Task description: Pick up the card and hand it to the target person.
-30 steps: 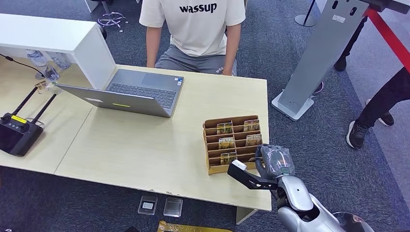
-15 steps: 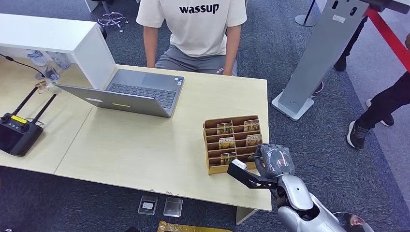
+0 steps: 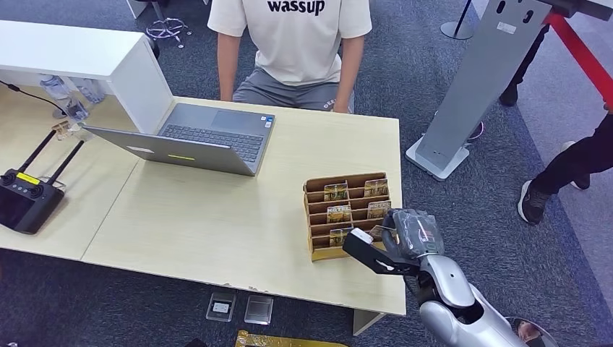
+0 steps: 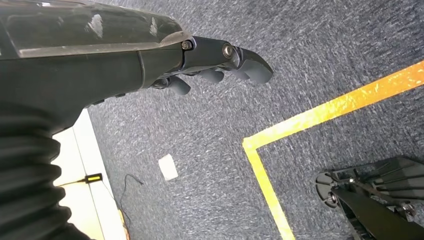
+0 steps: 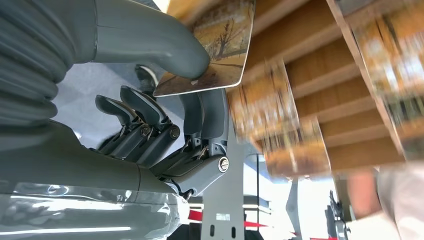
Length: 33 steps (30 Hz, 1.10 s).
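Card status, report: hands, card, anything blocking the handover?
Right hand pinches card between thumb and fingers, beside the wooden rack. Left hand hangs over the carpet, holding nothing. Person seated across the table; laptop off to the side.

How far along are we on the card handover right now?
Done: the right hand pinches a card between thumb and fingers, beside the wooden card rack. In hand: getting the card clear of the rack; it is close to the slots. Left: carrying it across the desk to the seated person. The left hand hangs over the carpet, holding nothing.
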{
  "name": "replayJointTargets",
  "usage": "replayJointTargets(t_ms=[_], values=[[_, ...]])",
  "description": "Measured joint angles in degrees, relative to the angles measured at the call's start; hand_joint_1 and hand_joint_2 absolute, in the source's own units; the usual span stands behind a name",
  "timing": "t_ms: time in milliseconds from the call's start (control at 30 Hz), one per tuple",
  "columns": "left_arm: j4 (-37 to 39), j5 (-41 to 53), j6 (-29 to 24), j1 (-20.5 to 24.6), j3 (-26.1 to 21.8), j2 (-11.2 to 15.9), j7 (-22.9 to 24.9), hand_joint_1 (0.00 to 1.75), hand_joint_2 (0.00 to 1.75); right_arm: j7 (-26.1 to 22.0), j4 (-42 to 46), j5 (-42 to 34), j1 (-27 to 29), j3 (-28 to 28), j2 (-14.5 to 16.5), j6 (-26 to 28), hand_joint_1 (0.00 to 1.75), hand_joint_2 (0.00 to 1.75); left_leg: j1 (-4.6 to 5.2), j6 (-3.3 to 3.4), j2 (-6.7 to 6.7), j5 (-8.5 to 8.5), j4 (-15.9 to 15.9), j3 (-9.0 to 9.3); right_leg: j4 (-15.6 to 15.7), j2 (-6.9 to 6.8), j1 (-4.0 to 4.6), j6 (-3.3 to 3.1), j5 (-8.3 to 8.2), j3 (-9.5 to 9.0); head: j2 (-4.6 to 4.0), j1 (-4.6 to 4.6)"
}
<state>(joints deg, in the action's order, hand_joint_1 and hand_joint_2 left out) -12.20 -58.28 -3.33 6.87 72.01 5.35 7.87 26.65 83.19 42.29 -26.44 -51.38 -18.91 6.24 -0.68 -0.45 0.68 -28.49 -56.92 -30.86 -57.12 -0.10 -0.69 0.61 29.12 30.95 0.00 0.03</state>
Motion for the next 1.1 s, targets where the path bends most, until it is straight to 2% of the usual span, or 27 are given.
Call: replayJointTargets(t_ms=[300, 467, 633, 733, 833, 967, 1100], values=[[0.00, -0.17, 0.39, -0.35, -0.53, 0.38, 0.00, 0.00, 1.75, 1.36, 11.83, -18.88, -8.12, 4.01, -4.23, -5.03, 1.75, 1.75, 0.00, 0.00, -0.01, 0.01, -0.04, 0.04, 0.00, 0.00, 0.00, 0.01, -0.03, -0.01, 0.00, 0.01], [0.00, -0.19, 0.64, -0.38, -0.87, 0.39, 0.00, 0.00, 1.75, 0.33, 16.71, -22.47, -10.53, 5.74, -5.88, -5.13, 1.75, 1.75, 0.00, 0.00, 0.00, 0.01, -0.04, 0.02, 0.00, 0.01, 0.00, 0.01, -0.03, -0.01, 0.00, 0.02], [0.00, -0.17, 0.39, -0.32, -1.01, 0.34, 0.11, 0.00, 1.75, -3.08, 18.99, -25.82, -12.35, 6.31, -5.92, -5.12, 1.75, 1.75, 0.00, 0.00, 0.00, 0.00, -0.03, 0.00, 0.00, 0.00, 0.00, 0.01, -0.03, -0.02, 0.00, -0.01], [-0.02, -0.12, 0.25, -0.22, -1.02, 0.27, 0.51, 0.00, 1.75, -5.00, 18.71, -25.01, -12.71, 5.82, -4.90, -4.87, 1.75, 1.75, -0.01, 0.00, 0.01, 0.01, -0.03, -0.02, -0.02, -0.01, 0.01, 0.01, -0.03, -0.03, 0.00, 0.00], [-0.05, -0.10, 0.27, 0.02, -1.01, 0.14, 0.94, 0.00, 1.75, -6.47, 16.55, -20.49, -13.20, 4.75, -3.00, -2.48, 1.75, 1.75, -0.01, 0.00, 0.01, 0.01, -0.02, -0.04, -0.04, -0.01, 0.01, 0.01, -0.03, -0.02, 0.00, -0.01], [-0.12, -0.03, 0.63, 0.64, -0.99, -0.26, 1.43, 0.00, 1.75, -10.73, 10.41, -12.22, -13.84, 3.03, 0.96, 4.24, 1.75, 1.75, -0.01, 0.00, 0.02, 0.01, -0.02, -0.06, -0.06, -0.04, 0.01, 0.01, -0.03, -0.03, 0.00, 0.02], [-0.23, 0.25, 1.01, 1.35, -0.99, -0.80, 1.75, 0.00, 1.75, -17.63, 2.47, -7.00, -14.56, 1.73, 5.49, 12.39, 1.75, 1.75, -0.01, 0.00, 0.02, 0.02, -0.02, -0.09, -0.07, -0.05, 0.01, 0.01, -0.02, 0.00, 0.00, 0.02]])
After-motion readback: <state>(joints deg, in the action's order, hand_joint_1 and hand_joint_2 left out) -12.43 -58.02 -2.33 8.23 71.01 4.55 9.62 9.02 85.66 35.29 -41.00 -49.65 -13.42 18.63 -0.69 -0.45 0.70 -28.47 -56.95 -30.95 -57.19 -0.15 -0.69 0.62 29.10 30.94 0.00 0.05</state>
